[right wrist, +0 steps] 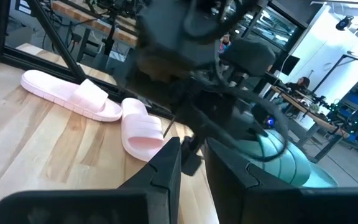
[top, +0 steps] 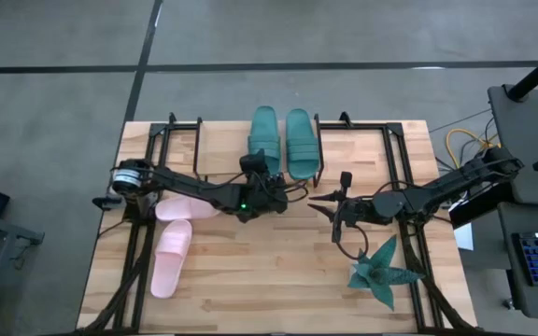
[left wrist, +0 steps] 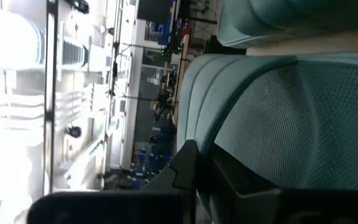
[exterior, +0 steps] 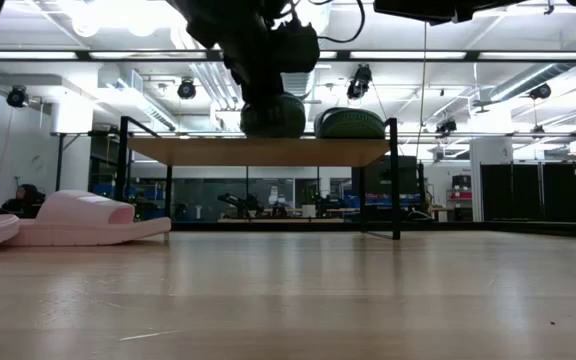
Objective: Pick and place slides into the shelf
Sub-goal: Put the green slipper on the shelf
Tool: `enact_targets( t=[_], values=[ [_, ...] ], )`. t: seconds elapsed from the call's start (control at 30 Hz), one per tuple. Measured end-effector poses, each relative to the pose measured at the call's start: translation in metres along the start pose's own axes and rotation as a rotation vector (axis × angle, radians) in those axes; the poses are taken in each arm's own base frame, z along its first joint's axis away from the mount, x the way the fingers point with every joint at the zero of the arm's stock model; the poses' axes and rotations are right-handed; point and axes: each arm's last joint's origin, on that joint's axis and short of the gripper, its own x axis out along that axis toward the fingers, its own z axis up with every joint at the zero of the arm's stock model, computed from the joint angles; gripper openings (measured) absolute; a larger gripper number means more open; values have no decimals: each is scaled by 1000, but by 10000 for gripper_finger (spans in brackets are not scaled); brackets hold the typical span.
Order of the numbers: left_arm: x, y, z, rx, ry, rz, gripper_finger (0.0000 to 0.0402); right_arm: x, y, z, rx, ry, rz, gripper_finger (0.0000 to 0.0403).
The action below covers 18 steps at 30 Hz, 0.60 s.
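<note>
Two dark teal slides lie side by side on the shelf's wooden board (exterior: 258,151), the left one (top: 263,133) and the right one (top: 299,140). My left gripper (top: 255,170) is at the left teal slide's near end and shut against it; this slide fills the lower right of the left wrist view (left wrist: 278,124). Two pale pink slides lie on the table at the left, one (top: 183,207) partly under my left arm, the other (top: 171,257) nearer the front. My right gripper (top: 328,209) hovers shut and empty right of centre. My left gripper has nothing between its two closed fingers, which press against the left teal slide. It comes from the table's left side, pointing almost level. The slide lies on the shelf board beside the other teal slide.
A spiky teal star-shaped plant (top: 381,271) sits at the table's near right. Black metal frames run along both table sides (top: 138,252). The shelf's thin black legs (exterior: 395,180) stand at the far centre. Bare wood lies in the near middle.
</note>
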Motion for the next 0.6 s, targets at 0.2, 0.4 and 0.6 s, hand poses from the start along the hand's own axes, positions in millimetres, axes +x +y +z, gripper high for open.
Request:
enact_targets(
  t=[0.2, 0.4, 0.6],
  values=[
    [12, 5, 3, -84, 14, 1, 0, 0, 0, 0, 0, 1, 0, 59],
    [12, 1, 5, -86, -10, -27, 0, 0, 0, -1, -4, 6, 3, 63],
    [13, -10, 6, -68, -7, -28, 0, 0, 0, -1, -4, 6, 2, 60]
  ],
)
